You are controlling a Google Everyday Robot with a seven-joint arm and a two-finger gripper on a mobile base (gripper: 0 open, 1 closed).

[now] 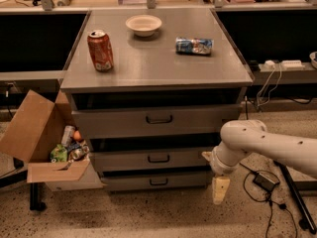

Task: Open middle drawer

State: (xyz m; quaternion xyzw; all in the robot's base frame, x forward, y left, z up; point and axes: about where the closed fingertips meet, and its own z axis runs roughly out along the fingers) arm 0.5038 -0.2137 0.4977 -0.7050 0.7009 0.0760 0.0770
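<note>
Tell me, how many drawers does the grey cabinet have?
3. The top drawer sits just under the cabinet top, the middle drawer below it, the bottom drawer nearest the floor. The gripper hangs low by the cabinet's right side.
</note>
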